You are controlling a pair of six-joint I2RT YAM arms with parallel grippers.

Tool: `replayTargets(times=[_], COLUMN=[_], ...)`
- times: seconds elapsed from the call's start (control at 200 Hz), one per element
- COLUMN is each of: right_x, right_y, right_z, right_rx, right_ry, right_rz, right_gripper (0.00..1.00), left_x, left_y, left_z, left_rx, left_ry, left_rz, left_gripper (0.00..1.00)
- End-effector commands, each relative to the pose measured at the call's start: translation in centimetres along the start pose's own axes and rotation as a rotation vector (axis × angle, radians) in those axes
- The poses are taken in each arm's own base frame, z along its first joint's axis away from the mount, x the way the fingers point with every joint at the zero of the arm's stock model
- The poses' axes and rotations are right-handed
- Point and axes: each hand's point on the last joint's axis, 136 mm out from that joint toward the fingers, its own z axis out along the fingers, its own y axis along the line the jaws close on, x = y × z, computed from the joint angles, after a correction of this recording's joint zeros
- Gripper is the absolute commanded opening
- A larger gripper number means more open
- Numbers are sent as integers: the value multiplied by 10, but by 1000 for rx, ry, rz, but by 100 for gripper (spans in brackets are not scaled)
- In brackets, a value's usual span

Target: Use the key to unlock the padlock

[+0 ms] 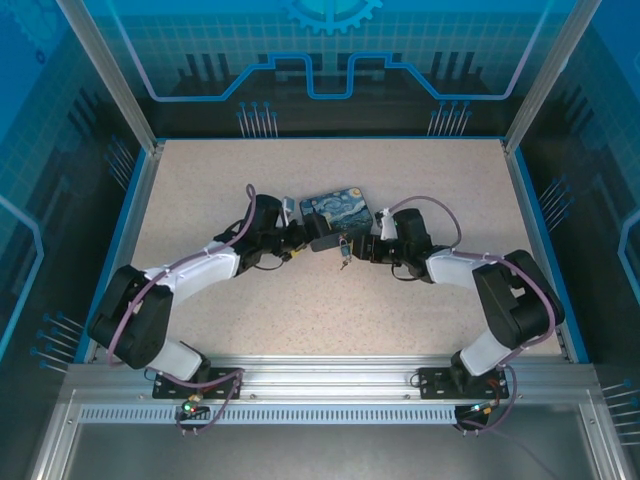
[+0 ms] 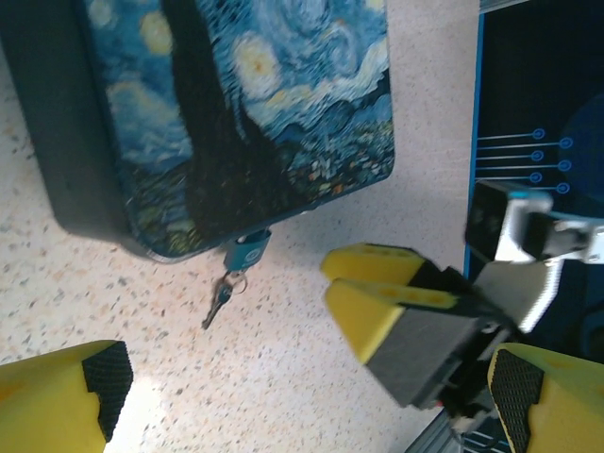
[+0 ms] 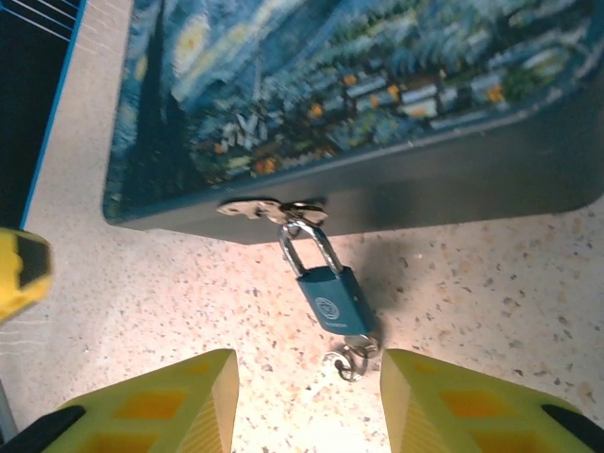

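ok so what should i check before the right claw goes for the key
1. Right claw open: ok.
2. Key lying on the table between its fingers: not ok, still ahead of the fingertips.
3. Key gripped: not ok, nothing held.
4. Padlock hanging closed from the latch of the box: ok.
5. Left claw open, off the box: ok.
6. Key sitting in the keyhole: cannot tell.
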Motion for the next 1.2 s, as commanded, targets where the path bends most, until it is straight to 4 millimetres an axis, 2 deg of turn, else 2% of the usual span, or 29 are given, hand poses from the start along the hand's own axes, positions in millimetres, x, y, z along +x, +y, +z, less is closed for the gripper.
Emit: replayTargets(times=[0.0,0.365,0.515,0.84,1.13,1.195], right_x=[-2,3,9,16,16,15], right_y=[-3,-1,-6,-16,-18,-17], right_z=[9,39,48,52,53,52], right_rx=[3,37,72,96,104,105], right_ry=[-6,49,67,77,69,65], right_rz=[-55,-150,-169,-158,-134,-129], right_gripper=[44,43,42,35,23,18], left_x=[-10,-19,-22,-26,-29,-30], left_y=[-6,-6,-6,-2,2,2], left_z=[0,4,6,9,9,10], left_rx=[-7,23,41,70,76,76], left_ry=[-4,-7,-8,-9,-16,-17], left_rz=[25,-16,-32,-69,-81,-81], left_gripper=[99,99,99,99,99,99])
